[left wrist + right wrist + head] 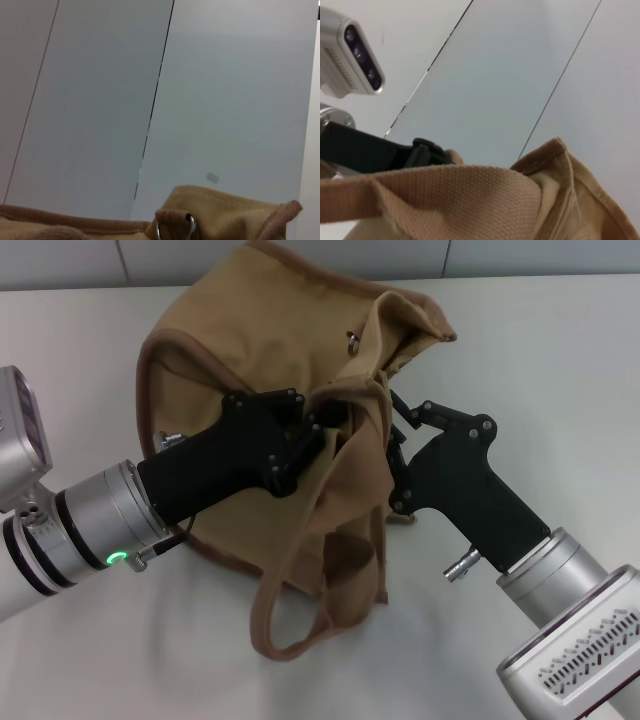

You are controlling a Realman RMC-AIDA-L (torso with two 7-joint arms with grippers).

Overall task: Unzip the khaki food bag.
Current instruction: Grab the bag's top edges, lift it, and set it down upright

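Observation:
The khaki food bag [230, 360] lies crumpled on the white table [560, 360] in the head view, with its top folded inward and brown trim along the edges. My left gripper [322, 426] reaches over the bag from the left and is shut on a fold of fabric at its middle. My right gripper [393, 435] comes in from the right and presses against the same fold, its tips hidden behind the cloth. No zipper shows. The bag's upper edge shows in the left wrist view [225, 210] and in the right wrist view [470, 195].
One strap handle [300, 630] hangs in a loop toward the table's front. A metal ring [354, 338] sits near the bag's top and shows in the left wrist view [173, 227]. A grey panelled wall [100, 100] stands behind.

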